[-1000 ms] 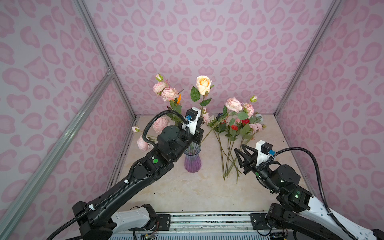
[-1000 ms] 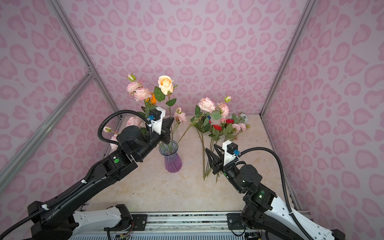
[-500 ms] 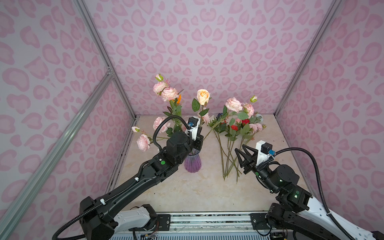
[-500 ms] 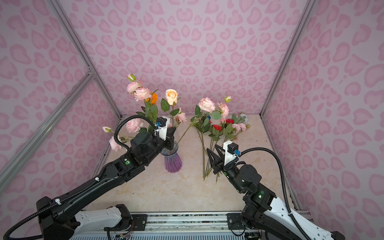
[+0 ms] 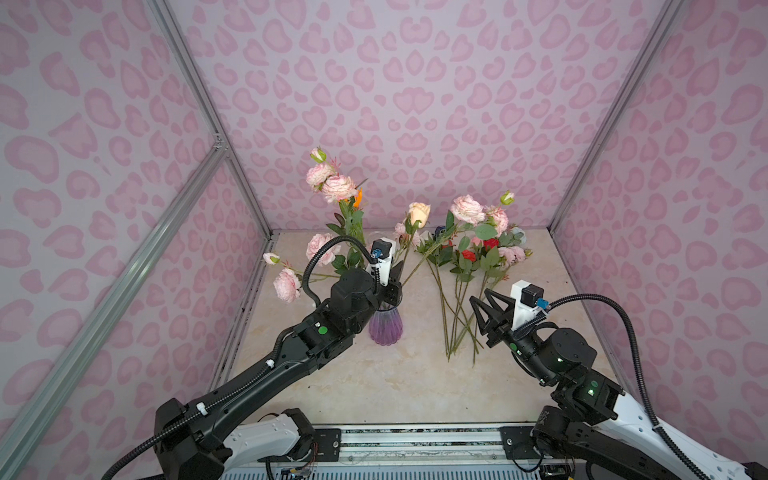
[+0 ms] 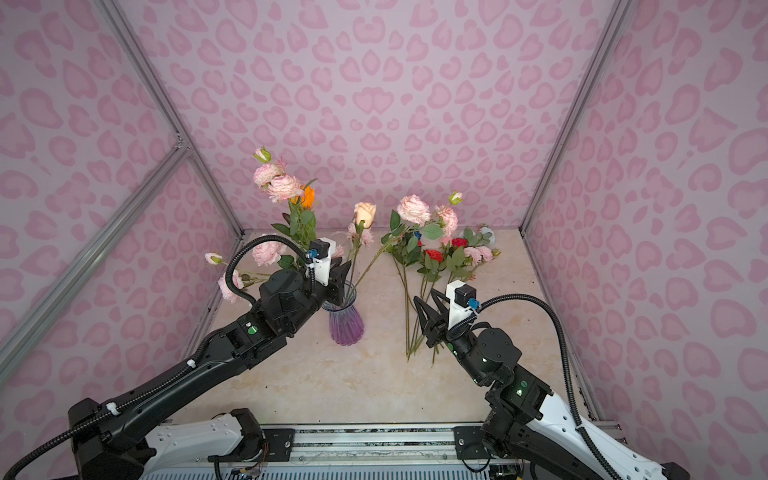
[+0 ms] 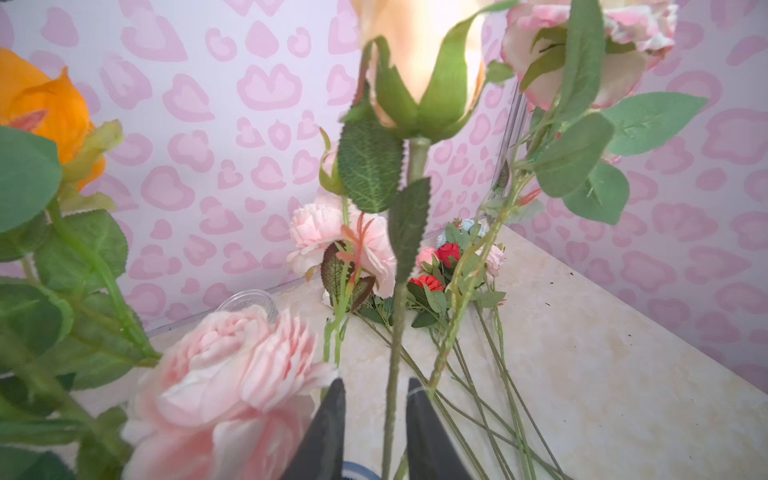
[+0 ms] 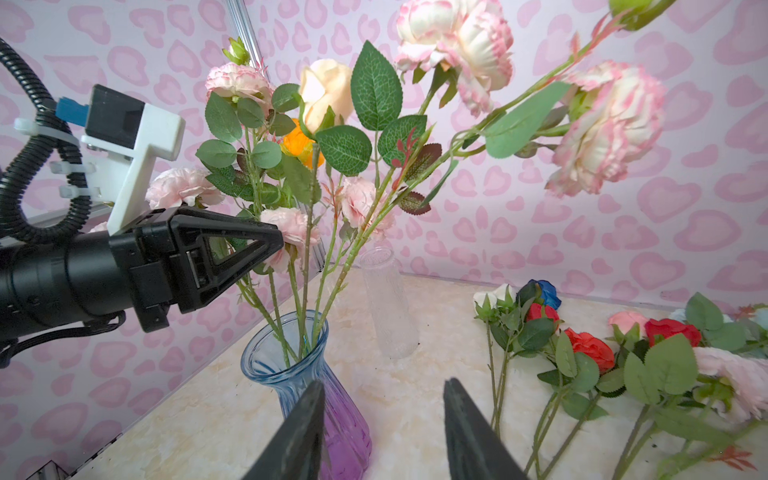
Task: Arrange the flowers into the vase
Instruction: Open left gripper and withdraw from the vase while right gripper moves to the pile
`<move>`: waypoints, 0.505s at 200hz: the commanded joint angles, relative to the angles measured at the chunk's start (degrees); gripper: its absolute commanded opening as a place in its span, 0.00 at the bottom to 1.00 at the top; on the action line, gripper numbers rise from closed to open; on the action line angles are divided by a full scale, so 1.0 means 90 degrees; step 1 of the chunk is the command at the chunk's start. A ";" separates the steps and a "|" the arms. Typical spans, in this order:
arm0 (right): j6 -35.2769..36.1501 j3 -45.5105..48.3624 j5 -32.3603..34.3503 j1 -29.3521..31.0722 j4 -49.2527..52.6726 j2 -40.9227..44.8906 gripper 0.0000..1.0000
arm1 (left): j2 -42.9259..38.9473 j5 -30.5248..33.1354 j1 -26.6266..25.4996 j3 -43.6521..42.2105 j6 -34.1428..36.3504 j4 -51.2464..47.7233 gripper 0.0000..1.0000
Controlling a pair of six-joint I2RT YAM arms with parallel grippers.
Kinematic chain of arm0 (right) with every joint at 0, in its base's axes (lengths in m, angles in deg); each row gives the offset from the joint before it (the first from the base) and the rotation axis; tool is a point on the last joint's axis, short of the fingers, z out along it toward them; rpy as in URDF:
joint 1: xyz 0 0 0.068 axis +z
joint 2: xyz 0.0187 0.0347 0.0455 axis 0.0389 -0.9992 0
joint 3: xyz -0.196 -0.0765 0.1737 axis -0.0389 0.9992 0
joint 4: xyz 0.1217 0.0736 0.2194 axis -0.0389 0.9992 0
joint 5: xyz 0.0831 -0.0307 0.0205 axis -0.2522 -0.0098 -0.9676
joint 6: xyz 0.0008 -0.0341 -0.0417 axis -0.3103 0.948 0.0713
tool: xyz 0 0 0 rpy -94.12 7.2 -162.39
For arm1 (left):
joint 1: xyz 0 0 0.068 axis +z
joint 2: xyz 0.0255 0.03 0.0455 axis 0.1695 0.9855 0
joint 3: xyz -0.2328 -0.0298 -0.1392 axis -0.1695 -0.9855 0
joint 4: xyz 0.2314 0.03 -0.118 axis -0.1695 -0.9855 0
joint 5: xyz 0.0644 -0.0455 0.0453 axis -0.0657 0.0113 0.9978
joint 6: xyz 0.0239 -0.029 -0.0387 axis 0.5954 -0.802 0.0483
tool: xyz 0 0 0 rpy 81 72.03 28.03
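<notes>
starting at the left, you have pale pink peonies (image 5: 286, 284) drooping out over the counter (image 5: 395, 382) from the blue-and-purple glass vase (image 5: 385, 328), which stands upright left of centre. above it rise a taller pink peony spray (image 5: 332, 187) and an orange rose (image 6: 307, 198). your left claw (image 7: 376, 388) hangs just above the vase mouth. in the left wrist view its fingers (image 7: 332, 415) stand a little apart, with the thin stem of the peach rose (image 5: 419, 212) running between them. there is a clear gap beside one finger, so the claw is spread round the stem and not pinching it. in the right wrist view that stem drops into the vase neck. another peony spray (image 5: 467, 208) leans out of the vase to the right. just behind the vase stands a clear glass vase (image 8: 386, 307). further right, apart from both vases, the loose flowers (image 5: 478, 257) lie flat on the counter. their red, pink, blue and white blooms lie toward the back wall, and their stems point toward the front edge. your right claw (image 5: 478, 296) hangs near the lower ends of those stems, fingers spread wide with nothing between them.
</notes>
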 commanded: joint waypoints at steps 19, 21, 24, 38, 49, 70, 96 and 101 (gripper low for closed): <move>-0.0055 -0.0080 0.0103 -0.0003 0.0119 0.0030 0.47 | -0.0372 0.0117 0.0010 -0.0246 -0.0242 -0.0061 0.30; -0.0057 -0.0085 0.0103 -0.0002 0.0112 0.0031 0.47 | -0.0397 0.0108 0.0010 -0.0263 -0.0262 -0.0063 0.30; -0.0057 -0.0090 0.0103 -0.0011 0.0133 0.0033 0.47 | -0.0438 0.0089 0.0009 -0.0287 -0.0279 -0.0061 0.30; -0.0068 -0.0136 0.0103 -0.0011 0.0170 0.0006 0.47 | -0.0634 0.0030 0.0010 -0.0416 -0.0388 -0.0044 0.30; -0.0068 -0.0187 0.0130 -0.0014 0.0239 -0.0023 0.47 | -0.0816 -0.0035 0.0010 -0.0481 -0.0448 -0.0075 0.30; -0.0404 -0.0106 0.0445 -0.0111 0.0302 -0.0054 0.47 | -0.1205 -0.0324 0.0008 -0.0521 -0.0579 -0.0253 0.31; -0.1068 0.0101 0.0355 -0.0957 0.0661 -0.0187 0.47 | -0.1901 -0.0919 0.0010 -0.0550 -0.0783 -0.0618 0.34; -0.1222 0.0128 0.0284 -0.1148 0.0708 -0.0234 0.47 | -0.2031 -0.1028 0.0010 -0.0560 -0.0842 -0.0703 0.34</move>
